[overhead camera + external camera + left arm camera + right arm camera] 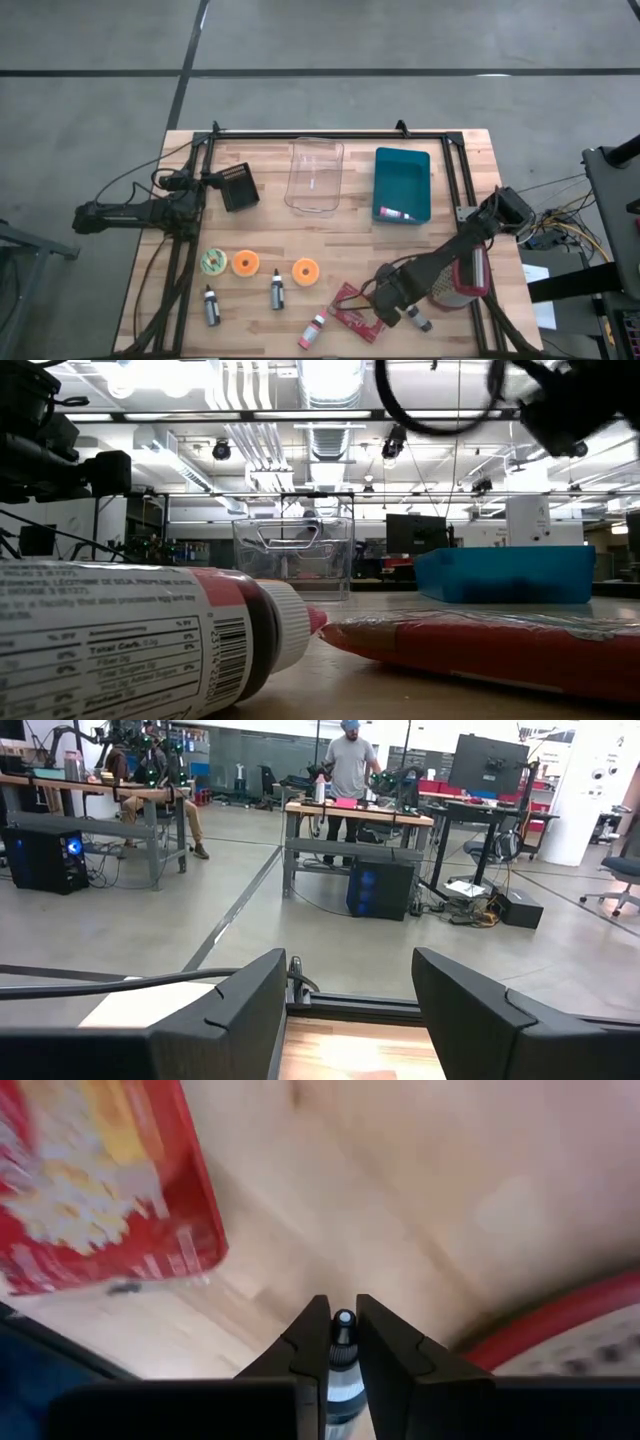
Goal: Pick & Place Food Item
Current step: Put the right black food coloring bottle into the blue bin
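My right gripper [343, 1312] is at the near right of the table [395, 302], shut on a small dark-capped bottle [342, 1370]. A red food packet [356, 310] lies flat on the table just left of it and also shows in the right wrist view [100, 1190]. My left gripper [350, 1010] is open and empty at the far left [212, 181], beside a black basket [240, 186]. A clear container [316, 175] and a teal bin [402, 185] stand at the far side. My right gripper pinches the small bottle between its two fingers at the neck, just behind the black cap [343, 1323]. The bottle lies across the fingers, its cap at their free ends and its body sticking out to the side. Whether it is lifted clear of the table, I cannot tell.
A red-rimmed grater [460, 282] lies under my right arm. Three round green and orange pieces [245, 262] and three more small bottles [277, 290] lie along the near side. In the low view a labelled bottle [130, 650] lies close in front. A black frame [330, 135] borders the table.
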You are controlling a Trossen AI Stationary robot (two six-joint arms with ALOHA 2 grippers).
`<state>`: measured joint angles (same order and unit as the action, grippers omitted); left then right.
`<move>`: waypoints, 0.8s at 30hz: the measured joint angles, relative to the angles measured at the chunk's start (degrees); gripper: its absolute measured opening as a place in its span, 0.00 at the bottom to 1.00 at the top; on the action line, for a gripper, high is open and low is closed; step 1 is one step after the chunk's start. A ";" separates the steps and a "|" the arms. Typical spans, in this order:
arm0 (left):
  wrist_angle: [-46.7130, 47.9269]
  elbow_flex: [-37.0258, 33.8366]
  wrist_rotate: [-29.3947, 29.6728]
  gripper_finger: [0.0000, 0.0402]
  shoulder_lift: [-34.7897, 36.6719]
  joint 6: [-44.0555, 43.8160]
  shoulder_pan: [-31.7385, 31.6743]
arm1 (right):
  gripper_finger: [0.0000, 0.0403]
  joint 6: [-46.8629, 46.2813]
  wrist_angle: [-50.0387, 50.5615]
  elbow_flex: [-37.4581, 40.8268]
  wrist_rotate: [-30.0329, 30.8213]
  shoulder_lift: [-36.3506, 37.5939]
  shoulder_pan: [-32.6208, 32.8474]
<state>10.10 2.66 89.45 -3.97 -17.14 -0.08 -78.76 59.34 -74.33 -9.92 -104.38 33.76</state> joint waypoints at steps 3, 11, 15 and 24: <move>0.01 0.00 -0.01 0.55 0.00 0.01 0.00 | 0.08 4.97 5.01 -3.48 4.89 0.37 -0.71; 0.01 0.00 0.00 0.55 -0.04 0.00 0.00 | 0.08 13.56 10.22 -8.90 16.95 2.14 -3.05; 0.00 0.00 0.00 0.55 -0.04 0.01 -0.01 | 0.08 14.93 11.54 -9.60 21.36 2.74 -3.83; 0.00 0.00 0.01 0.55 -0.04 0.00 -0.02 | 0.08 12.94 13.45 -9.24 28.16 4.57 -4.48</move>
<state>10.10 2.66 89.46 -4.01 -17.15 -0.10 -65.82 72.79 -83.57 18.24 -99.81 29.28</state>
